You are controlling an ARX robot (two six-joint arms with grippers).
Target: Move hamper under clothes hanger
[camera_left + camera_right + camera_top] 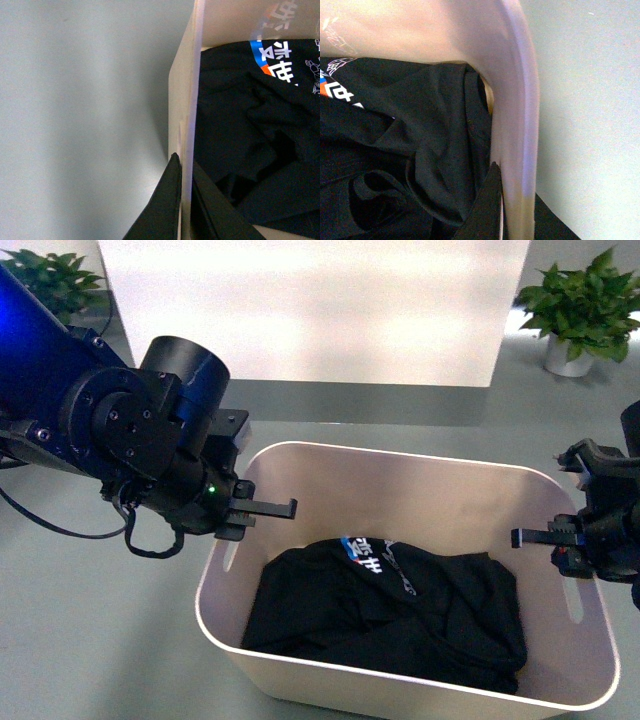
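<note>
Left end effector [265,508], big at left of frame: fingers astride hamper [400,490] short wall, pinching rim. Right end effector [548,536] pinching opposite wall, right edge of frame. Two-sided hold likely so tub slides straight, no twisting. Hamper sits lower centre on grey desk [90,640], black garment [390,600] inside. Clothes hanger nowhere in view.

The beige, round-cornered hamper [400,495] stands upright on the grey floor [90,640], holding crumpled black clothing [390,605].
</note>
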